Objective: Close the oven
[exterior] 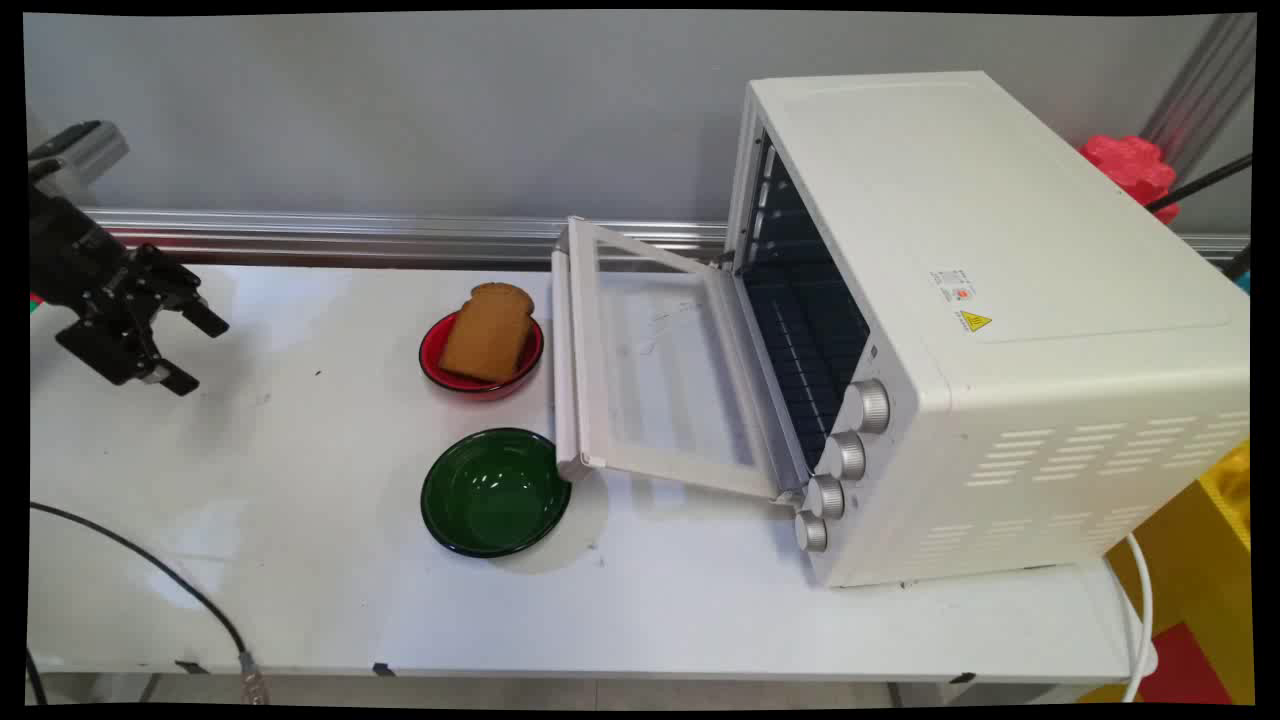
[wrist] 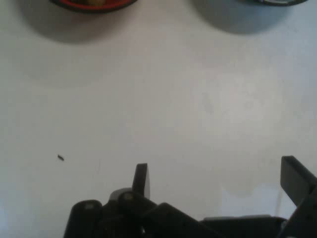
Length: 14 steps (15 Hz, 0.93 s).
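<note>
Black pincer [exterior: 195, 350] at far left of frame, spread open, holding nothing, above bare white tabletop [exterior: 300, 560].
Near middle: brown bread [exterior: 487, 330] on red plate [exterior: 440, 372], green bowl [exterior: 494, 491] just below; white oven [exterior: 990, 330] at right, door [exterior: 650, 370] down.

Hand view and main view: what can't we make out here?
- Red bowl and green bowl: hand view's top edge cuts off all but their rims.
- Oven interior: main view shows only dark racks; its depth is shadowed.
- Red object behind the oven: mostly hidden by it.
- Gripper: open, but the arm is cut off at the left edge.
</note>
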{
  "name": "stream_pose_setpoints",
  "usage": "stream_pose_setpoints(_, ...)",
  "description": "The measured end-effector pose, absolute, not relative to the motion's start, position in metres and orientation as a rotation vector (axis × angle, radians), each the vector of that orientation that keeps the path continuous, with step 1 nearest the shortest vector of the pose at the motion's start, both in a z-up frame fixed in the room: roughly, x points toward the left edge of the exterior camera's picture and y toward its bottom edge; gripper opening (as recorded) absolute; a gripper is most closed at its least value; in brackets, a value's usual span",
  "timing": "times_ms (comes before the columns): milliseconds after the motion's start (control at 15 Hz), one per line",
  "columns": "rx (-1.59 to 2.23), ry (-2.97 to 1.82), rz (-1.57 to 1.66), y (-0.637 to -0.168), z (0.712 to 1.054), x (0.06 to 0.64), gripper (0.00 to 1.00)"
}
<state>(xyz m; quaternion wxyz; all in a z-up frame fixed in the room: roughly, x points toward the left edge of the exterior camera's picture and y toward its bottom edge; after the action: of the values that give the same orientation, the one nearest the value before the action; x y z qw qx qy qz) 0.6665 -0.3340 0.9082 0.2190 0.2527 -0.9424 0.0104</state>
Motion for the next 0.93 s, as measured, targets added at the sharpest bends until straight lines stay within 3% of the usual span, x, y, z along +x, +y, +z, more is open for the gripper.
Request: stream_pose_setpoints(933,0.644,-2.304,0.132,-0.371,0.914,0.594,1.0)
